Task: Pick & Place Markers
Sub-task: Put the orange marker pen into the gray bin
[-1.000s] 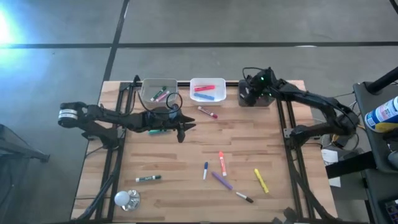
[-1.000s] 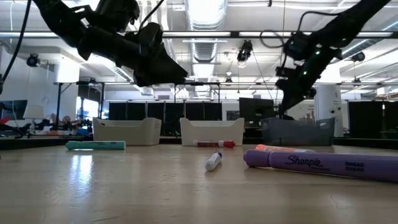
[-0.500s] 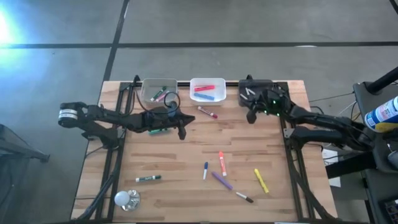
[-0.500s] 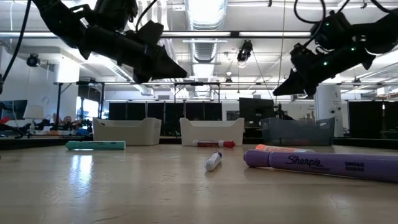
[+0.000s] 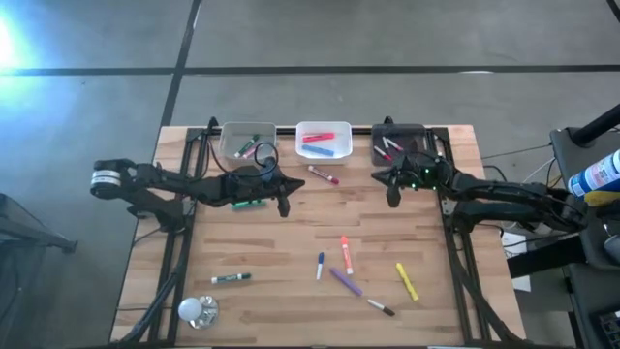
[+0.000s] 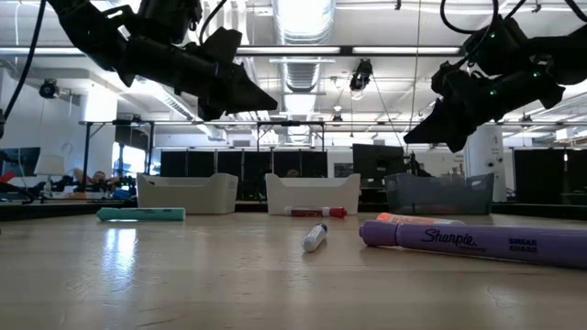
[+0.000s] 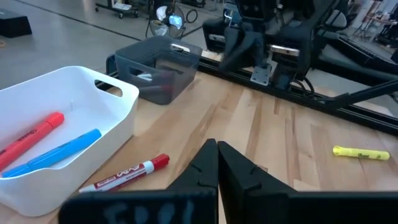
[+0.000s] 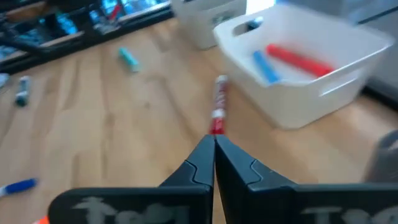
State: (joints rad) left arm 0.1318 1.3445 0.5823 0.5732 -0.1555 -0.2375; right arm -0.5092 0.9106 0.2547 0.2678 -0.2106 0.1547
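- The left claw (image 5: 283, 206), partly open a second ago, has been closed empty above the wooden tabletop (image 5: 291, 242), near the red capped marker, which is not gripped.
- The right claw (image 5: 391, 197) has been drawn back from the black rectangular bin (image 5: 399, 143), pinched shut, empty.
- Loose markers (image 5: 346, 254) remain for sorting.
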